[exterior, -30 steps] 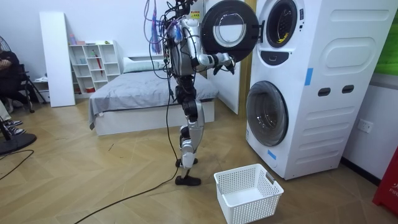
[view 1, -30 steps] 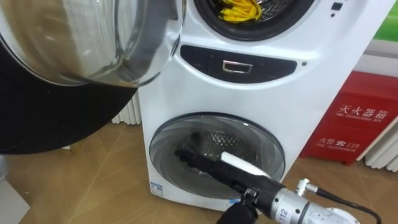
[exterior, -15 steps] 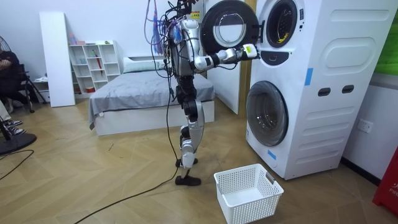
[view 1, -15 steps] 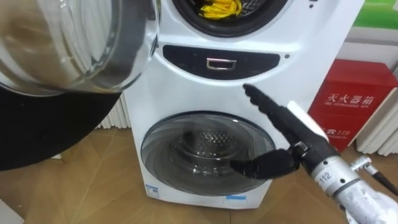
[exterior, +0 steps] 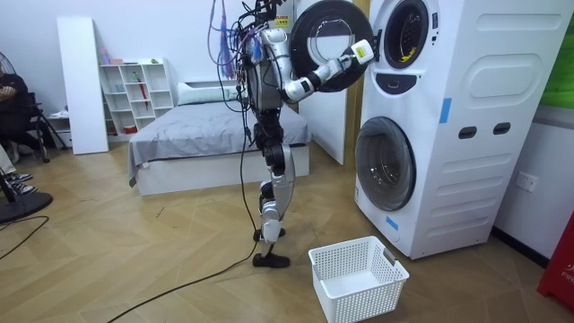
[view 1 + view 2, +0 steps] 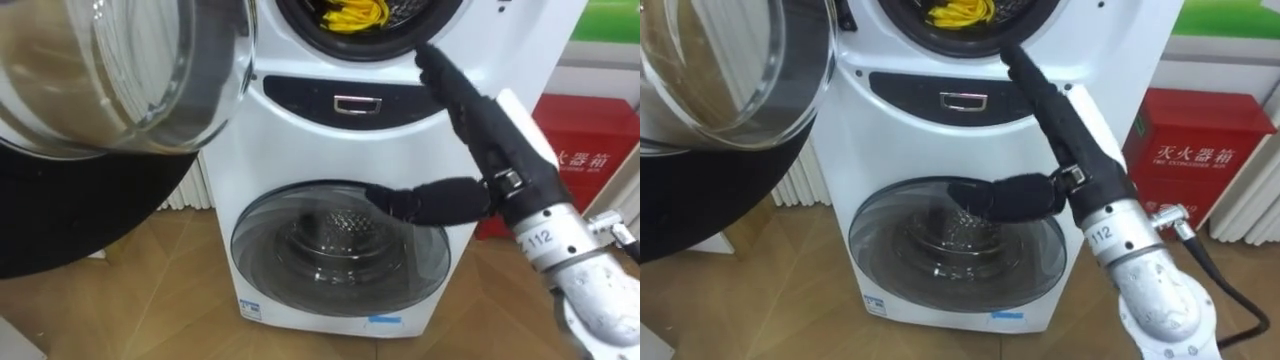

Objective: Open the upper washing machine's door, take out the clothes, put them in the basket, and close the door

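Perhaps one yellow garment (image 6: 355, 14) — one straight-fingered right hand (image 6: 492, 130).

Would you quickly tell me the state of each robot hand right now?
Left robot hand: cannot be told.
Right robot hand: open, fingers straight, holding nothing.

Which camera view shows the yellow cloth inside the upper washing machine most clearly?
The left eye view: the yellow cloth lies large at the drum's lower edge, though cut off at the top. The right eye view shows nearly the same. The room view gives a small yellow streak.
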Robot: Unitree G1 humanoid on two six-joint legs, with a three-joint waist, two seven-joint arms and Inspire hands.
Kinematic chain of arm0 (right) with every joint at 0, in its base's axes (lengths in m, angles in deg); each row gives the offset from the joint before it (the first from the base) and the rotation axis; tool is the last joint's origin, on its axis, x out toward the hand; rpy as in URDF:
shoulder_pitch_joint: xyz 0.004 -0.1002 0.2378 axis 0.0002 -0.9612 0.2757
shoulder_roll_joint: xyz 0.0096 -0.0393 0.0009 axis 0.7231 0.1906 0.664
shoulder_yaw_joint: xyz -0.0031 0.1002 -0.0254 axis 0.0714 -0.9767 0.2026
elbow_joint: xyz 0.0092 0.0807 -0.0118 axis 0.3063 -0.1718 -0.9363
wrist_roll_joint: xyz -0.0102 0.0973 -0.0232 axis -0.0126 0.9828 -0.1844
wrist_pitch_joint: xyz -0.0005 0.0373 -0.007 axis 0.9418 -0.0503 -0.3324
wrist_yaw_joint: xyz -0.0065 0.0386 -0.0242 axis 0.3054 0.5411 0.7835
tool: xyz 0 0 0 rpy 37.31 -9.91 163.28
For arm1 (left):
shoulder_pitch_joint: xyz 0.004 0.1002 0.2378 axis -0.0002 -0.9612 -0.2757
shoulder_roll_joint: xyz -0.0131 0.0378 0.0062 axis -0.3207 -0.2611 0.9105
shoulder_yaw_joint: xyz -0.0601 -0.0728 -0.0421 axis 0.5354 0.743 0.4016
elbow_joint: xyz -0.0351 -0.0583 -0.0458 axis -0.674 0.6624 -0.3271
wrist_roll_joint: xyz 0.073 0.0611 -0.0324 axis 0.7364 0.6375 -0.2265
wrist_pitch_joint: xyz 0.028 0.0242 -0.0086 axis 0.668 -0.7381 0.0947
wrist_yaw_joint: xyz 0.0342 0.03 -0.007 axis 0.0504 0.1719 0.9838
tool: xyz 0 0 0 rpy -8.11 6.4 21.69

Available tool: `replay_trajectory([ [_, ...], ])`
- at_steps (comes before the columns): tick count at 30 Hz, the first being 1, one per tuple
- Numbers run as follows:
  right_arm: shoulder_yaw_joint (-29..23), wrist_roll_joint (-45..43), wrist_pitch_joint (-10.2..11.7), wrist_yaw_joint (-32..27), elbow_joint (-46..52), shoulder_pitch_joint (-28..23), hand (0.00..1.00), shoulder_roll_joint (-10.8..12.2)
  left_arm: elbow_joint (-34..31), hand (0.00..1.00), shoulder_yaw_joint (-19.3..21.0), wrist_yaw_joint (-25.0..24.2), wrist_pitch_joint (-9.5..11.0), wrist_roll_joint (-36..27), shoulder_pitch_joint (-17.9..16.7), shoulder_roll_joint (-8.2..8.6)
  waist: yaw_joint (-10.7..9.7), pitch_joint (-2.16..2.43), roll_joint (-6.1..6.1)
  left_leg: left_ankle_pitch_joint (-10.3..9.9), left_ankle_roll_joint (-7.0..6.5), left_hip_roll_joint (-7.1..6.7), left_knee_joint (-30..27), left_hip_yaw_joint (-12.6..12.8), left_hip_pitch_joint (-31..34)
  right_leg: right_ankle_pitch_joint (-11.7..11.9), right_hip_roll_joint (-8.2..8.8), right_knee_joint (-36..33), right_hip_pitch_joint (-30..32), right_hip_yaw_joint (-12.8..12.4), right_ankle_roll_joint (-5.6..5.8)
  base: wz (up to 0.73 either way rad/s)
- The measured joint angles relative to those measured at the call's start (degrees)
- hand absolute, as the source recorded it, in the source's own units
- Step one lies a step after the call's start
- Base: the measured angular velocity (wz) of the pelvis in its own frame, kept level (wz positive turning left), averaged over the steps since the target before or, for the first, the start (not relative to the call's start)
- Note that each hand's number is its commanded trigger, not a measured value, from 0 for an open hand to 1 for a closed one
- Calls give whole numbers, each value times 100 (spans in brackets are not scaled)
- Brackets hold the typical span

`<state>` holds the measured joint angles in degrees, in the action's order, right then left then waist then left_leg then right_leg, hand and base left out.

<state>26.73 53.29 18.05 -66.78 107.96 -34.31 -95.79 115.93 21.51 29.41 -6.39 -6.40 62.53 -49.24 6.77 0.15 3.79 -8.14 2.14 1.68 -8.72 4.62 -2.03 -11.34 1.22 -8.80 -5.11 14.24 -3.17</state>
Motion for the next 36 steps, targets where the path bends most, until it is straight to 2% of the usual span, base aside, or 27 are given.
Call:
replay_trajectory([
  [4,3,570,0,-248,-2,182,0,0,0,0,-19,0,-6,-6,-38,11,4,11,25,-1,-1,1,2,-24,-32,1,0,-4,-47,26,2,3],
  [6,4,872,14,-364,-2,209,0,1,-1,0,-18,1,-4,-4,-65,10,5,5,22,-5,-6,8,0,-24,-44,2,-1,-10,-57,42,4,0],
  [8,3,1111,26,-507,-2,226,0,1,-1,0,-21,1,-4,-4,-83,13,-4,-24,-7,-26,-20,28,-2,-24,-43,2,-6,-39,-51,82,4,2],
  [11,31,1140,26,-702,-5,257,0,32,36,0,-28,1,-20,-5,-105,11,10,-56,-30,-39,-24,34,-44,-56,-25,-1,-6,-88,-29,79,9,0],
  [13,53,1138,32,-770,-5,272,0,114,40,0,-29,1,-57,2,-107,11,11,-54,-29,-51,-28,34,-102,-57,38,-2,-7,-86,7,78,9,2],
  [17,174,1153,72,-828,-49,287,0,123,63,0,-22,4,-152,36,-110,13,103,-57,-29,-92,-42,35,-245,-27,85,-6,-16,-90,-2,17,6,-1],
  [19,177,1325,138,-806,-157,352,0,123,124,0,-19,23,-158,-10,-183,13,149,-70,-46,-226,-32,83,-538,-24,173,-25,-50,-115,-45,14,2,2],
  [21,180,1366,157,-809,-350,371,0,123,152,0,-18,94,-175,-41,-274,43,199,-73,-50,-312,-24,89,-756,-24,175,-112,-40,-196,-78,2,10,3],
  [24,231,1315,197,-858,-559,370,0,132,151,0,-18,105,-186,-74,-394,53,285,-83,-62,-541,-4,172,-1415,-79,392,-307,-62,-450,-53,-7,-26,0],
  [27,238,1489,202,-979,-645,375,0,144,150,0,-20,105,-287,-70,-438,60,321,-64,-33,-573,-2,179,-1956,-228,683,-422,-53,-611,-62,40,-76,16],
  [28,240,1493,217,-1074,-689,412,0,151,156,0,-20,103,-303,-70,-476,71,326,-78,-31,-560,-8,175,-2345,-256,901,-442,-64,-605,-116,-26,-108,33],
  [29,243,1485,250,-1182,-762,434,0,152,155,0,-20,105,-312,-70,-480,69,317,-81,-2,-585,1,152,-2412,-274,1131,-483,-65,-599,-148,-137,-115,30],
  [30,240,1489,252,-1228,-795,458,0,143,154,0,-21,108,-316,-70,-480,70,318,-94,27,-575,16,137,-2234,-256,1237,-512,-64,-602,-155,-170,-116,21],
  [31,234,1500,252,-1302,-884,536,0,141,155,0,-24,111,-327,-74,-488,74,348,-107,57,-514,49,101,-1757,-254,1458,-588,-47,-617,-163,-180,-125,-7],
  [32,224,1545,249,-1369,-942,563,0,146,147,0,-17,118,-331,-73,-508,61,469,-103,57,-156,55,48,-1330,-242,1658,-656,-11,-635,-171,-260,-97,-24],
  [33,233,1574,245,-1388,-950,566,0,146,139,0,-18,120,-330,-73,-537,46,522,-85,56,40,49,31,-1146,-220,1719,-679,15,-629,-195,-302,-71,-32],
  [34,235,1642,245,-1397,-948,580,0,141,145,0,-21,117,-329,-74,-576,32,574,-92,91,440,11,17,-818,-181,1777,-705,61,-597,-274,-317,26,-19],
  [35,236,1693,245,-1421,-948,588,0,140,144,0,-22,116,-329,-77,-587,34,582,-85,92,613,-29,16,-767,-164,1780,-728,77,-581,-311,-317,64,-4],
  [36,254,1689,245,-1501,-945,609,0,141,138,0,-21,99,-326,-77,-575,29,556,-56,134,822,-212,-61,-786,-134,1787,-806,134,-562,-329,-321,156,6],
])
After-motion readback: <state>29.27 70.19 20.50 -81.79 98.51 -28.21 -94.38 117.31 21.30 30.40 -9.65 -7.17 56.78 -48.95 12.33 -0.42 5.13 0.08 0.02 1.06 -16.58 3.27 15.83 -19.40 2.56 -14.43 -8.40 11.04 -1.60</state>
